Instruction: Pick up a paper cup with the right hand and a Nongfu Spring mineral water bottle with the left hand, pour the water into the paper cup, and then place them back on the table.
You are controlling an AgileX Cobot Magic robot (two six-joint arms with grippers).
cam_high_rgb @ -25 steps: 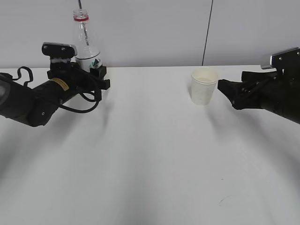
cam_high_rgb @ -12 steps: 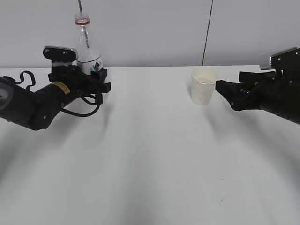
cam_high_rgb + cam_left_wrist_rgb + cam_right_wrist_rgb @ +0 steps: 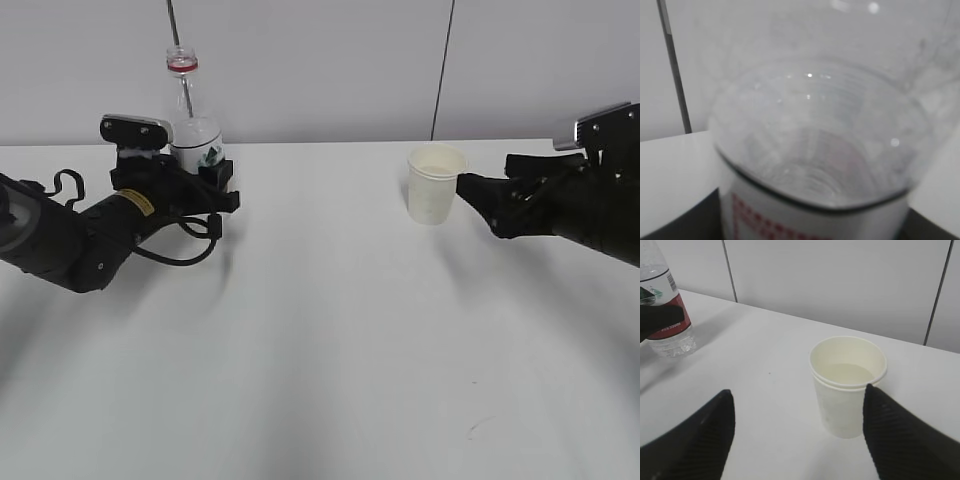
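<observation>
The left claw (image 3: 205,180) is clamped on the lower body of the Nongfu Spring mineral water bottle (image 3: 190,125), which stands upright between its fingers, uncapped. Well apart to its right, the right claw (image 3: 478,195) is spread wide beside the paper cup (image 3: 435,184), one fingertip (image 3: 875,405) at the cup's wall. The cup rests on the white tabletop (image 3: 330,330).

Bare table (image 3: 330,330) lies open between my arms. Only the paper cup (image 3: 436,184) and the bottle (image 3: 192,125) stand near the rear wall (image 3: 320,60).
</observation>
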